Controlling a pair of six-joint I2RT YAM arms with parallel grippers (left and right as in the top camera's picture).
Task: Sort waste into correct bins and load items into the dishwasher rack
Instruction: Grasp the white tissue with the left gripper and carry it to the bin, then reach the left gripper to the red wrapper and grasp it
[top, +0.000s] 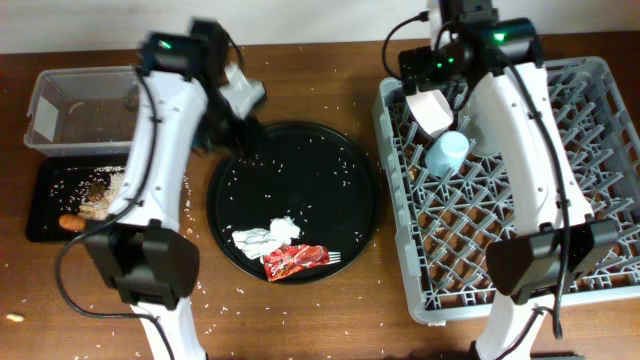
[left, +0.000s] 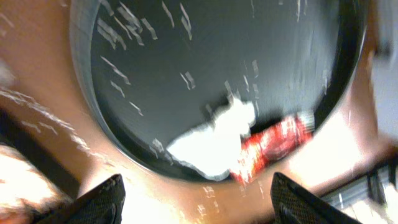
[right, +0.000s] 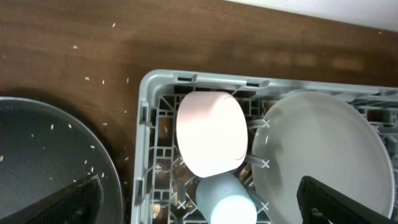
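Observation:
A crumpled white napkin (top: 266, 236) and a red snack wrapper (top: 293, 260) lie at the front of the round black tray (top: 300, 150), with the white fork's tines (top: 335, 257) poking out beside the wrapper. Both also show in the left wrist view: napkin (left: 214, 143), wrapper (left: 273, 146). My left gripper (top: 243, 100) (left: 199, 208) is open and empty above the tray's far left edge. My right gripper (top: 440, 85) (right: 205, 208) is open and empty above the rack (top: 600, 200). In the rack are the white bowl (right: 211, 134), the blue cup (right: 227, 202) and the plate (right: 323, 155).
The clear tub (top: 60, 100) stands at the far left. In front of it the shallow black tray (top: 45, 190) holds the carrot (top: 70, 222) and rice scraps (top: 108, 188). Rice grains are scattered over the round tray and the table.

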